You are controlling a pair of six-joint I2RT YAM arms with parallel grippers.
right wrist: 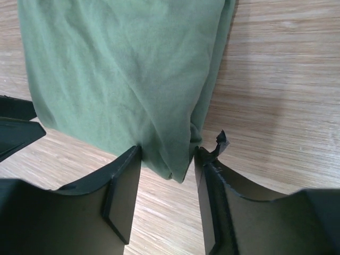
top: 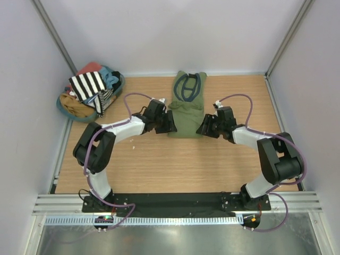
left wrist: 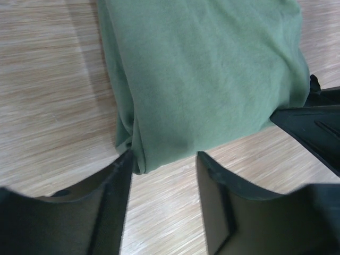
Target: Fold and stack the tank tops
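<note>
Folded olive green cloth tank top (top: 186,114), my left gripper (left wrist: 163,158) agape at one near corner, right gripper (right wrist: 167,154) straddling the other, whether pinching I cannot tell.

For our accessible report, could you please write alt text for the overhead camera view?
A folded olive green tank top lies on a wooden table, the left claw at its near left corner and the right claw at its near right. A basket of clothes, a striped tank top uppermost, sits at the far left.
</note>
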